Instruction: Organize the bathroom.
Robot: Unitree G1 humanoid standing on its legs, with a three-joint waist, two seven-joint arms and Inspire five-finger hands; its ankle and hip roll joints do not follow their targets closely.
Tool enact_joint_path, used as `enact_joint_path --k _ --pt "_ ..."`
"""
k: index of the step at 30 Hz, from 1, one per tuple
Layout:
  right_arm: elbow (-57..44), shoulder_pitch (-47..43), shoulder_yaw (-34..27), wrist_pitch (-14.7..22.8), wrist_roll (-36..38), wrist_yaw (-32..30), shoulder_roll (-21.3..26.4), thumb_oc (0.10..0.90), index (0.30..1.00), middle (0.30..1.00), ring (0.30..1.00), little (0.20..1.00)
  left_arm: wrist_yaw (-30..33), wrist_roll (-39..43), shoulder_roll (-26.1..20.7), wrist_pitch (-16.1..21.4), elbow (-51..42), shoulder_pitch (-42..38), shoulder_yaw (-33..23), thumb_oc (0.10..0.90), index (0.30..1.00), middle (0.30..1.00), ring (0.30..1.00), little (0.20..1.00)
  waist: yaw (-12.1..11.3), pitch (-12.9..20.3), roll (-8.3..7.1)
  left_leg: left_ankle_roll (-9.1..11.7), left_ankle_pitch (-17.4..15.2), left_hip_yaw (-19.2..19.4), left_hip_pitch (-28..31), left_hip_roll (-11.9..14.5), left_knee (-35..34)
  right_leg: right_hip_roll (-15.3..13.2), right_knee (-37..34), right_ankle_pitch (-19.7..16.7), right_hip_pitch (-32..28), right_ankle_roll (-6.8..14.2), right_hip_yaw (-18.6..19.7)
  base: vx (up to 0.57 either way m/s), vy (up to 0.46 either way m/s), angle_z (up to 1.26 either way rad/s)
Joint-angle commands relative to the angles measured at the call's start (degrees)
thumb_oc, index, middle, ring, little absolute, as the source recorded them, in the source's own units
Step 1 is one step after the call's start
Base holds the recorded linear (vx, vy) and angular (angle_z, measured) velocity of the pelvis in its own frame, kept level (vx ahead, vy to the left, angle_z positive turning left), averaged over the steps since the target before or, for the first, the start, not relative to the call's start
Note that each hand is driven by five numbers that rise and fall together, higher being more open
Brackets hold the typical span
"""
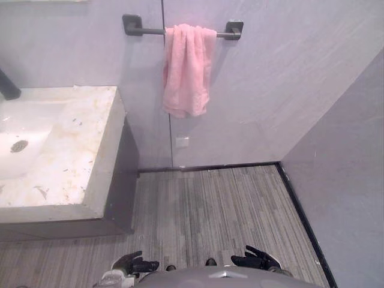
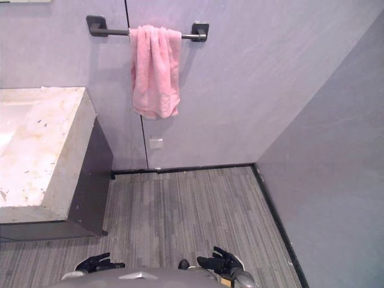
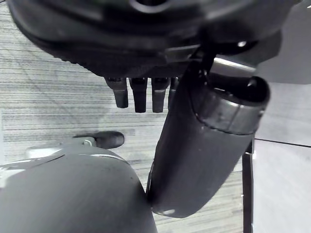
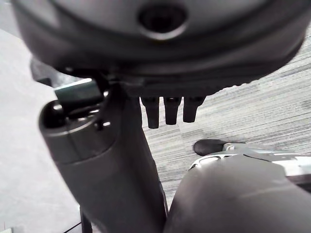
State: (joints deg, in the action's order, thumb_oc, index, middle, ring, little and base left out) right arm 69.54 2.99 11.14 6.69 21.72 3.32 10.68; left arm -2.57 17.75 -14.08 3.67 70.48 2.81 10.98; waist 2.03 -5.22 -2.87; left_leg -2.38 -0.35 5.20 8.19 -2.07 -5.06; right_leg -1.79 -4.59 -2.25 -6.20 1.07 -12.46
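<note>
Both hands, left (image 1: 135, 263) and right (image 1: 255, 259), slack-fingered, empty; pink towel (image 1: 187, 69) well beyond them on rail (image 1: 153, 30): reach high, grasp squarely.

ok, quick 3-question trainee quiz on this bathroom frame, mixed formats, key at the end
1. True or false: the pink towel lies crumpled on the floor.
2. Multiple choice: the sink counter sits on which side of the towel bar? A) robot's left B) robot's right C) directly below it
3. Short answer: what do the left hand and right hand hold?

Key:
1. False; it hangs over the bar on the wall.
2. A
3. Nothing; both hang low with fingers relaxed, above the floor.
</note>
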Motion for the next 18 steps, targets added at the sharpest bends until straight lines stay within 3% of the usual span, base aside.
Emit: enact_joint_path --k 1,4,6,10,12,16,18 --pt "1.74 -2.92 0.81 1.92 1.99 0.62 1.32 0.800 0.900 0.900 0.900 0.900 -1.27 -0.47 1.97 2.04 2.71 -2.53 1.72 0.800 0.900 0.900 0.900 0.900 0.88 0.61 2.79 1.92 -1.20 3.83 -1.21 0.90 0.06 1.64 3.54 4.75 -0.83 3.37 -1.01 0.00 0.000 0.00" --pt "1.97 -2.98 0.62 2.03 1.69 0.81 1.39 0.800 0.900 0.900 0.900 0.900 -1.86 0.62 2.00 2.54 2.78 -2.63 1.89 0.800 0.900 0.900 0.900 0.900 0.89 0.69 2.82 1.90 -1.22 3.86 -1.20 0.91 0.06 1.65 3.55 4.77 -0.83 3.38 -0.99 0.00 0.000 0.00" --pt "2.17 -2.99 0.52 2.63 1.44 0.64 1.37 0.800 0.900 0.900 0.900 0.900 0.09 2.61 2.10 1.02 3.09 -2.64 0.95 0.800 0.900 0.900 0.900 0.900 0.85 0.76 2.81 1.93 -1.16 3.84 -1.19 0.92 0.06 1.63 3.44 4.75 -0.93 3.37 -1.13 0.00 0.000 0.00" --pt "1.67 -3.18 0.74 3.44 1.79 0.39 1.48 0.800 0.900 0.900 0.900 0.900 2.95 2.90 1.89 1.49 3.32 -2.92 -0.19 0.800 0.900 0.900 0.900 0.900 0.79 0.78 2.68 1.95 -1.21 3.88 -1.03 0.94 0.06 1.56 3.39 4.76 -1.15 3.34 -1.32 0.00 0.000 0.00" --pt "0.76 -3.43 1.11 4.66 2.13 -0.14 1.61 0.800 0.900 0.900 0.900 0.900 5.52 4.83 1.66 2.16 3.20 -3.53 -0.72 0.800 0.900 0.900 0.900 0.900 0.84 0.94 2.68 1.98 -1.18 3.77 -0.93 0.92 0.06 1.63 3.34 4.76 -1.30 3.28 -1.30 0.00 0.000 0.00" --pt "-2.92 -4.10 1.75 7.68 3.16 -2.71 2.75 0.800 0.900 0.900 0.900 0.900 5.10 6.37 0.41 5.78 0.30 -5.29 -0.92 0.800 0.900 0.900 0.900 0.900 1.20 1.03 2.90 2.16 -1.07 3.82 -0.66 0.98 0.06 1.78 2.97 4.49 -1.66 3.33 -0.99 0.00 0.000 0.00" --pt "-4.40 -4.26 1.80 8.06 3.15 -3.50 3.19 0.800 0.900 0.900 0.900 0.900 5.09 7.03 0.00 5.63 -1.15 -5.59 -0.67 0.800 0.900 0.900 0.900 0.900 1.28 1.00 3.03 2.18 -1.03 3.85 -0.64 1.01 0.06 1.83 2.97 4.46 -1.67 3.33 -0.86 0.00 0.000 0.00"
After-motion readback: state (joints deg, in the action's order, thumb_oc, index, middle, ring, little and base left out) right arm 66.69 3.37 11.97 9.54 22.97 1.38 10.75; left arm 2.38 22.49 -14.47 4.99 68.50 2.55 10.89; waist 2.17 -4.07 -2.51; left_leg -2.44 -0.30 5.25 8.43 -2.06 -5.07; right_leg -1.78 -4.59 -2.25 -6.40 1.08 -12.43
